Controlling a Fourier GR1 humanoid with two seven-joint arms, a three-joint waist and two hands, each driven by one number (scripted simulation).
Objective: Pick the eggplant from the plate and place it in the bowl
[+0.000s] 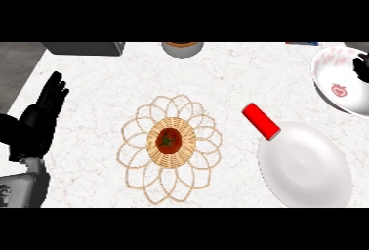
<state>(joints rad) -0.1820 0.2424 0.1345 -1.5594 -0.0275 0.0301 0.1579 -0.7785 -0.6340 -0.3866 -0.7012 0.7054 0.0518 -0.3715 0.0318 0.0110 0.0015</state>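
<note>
A small, round, dark red vegetable with a green stem (169, 140) lies in the middle of a woven, flower-shaped plate (137, 128) at the counter's centre. A white bowl with a red emblem (333, 78) sits at the far right, cut off by the view's edge. My left hand (45, 110) rests open at the left edge with its fingers up, well apart from the plate. A black shape (361, 64) over the bowl's rim at the right edge looks like part of my right hand. Nothing is held.
A white round pan (306, 168) with a red handle (261, 121) lies at the right front, between the woven plate and the bowl. At the back edge stand a grey cup (181, 49) and a dark box (83, 48). The counter's left edge runs beside my left forearm.
</note>
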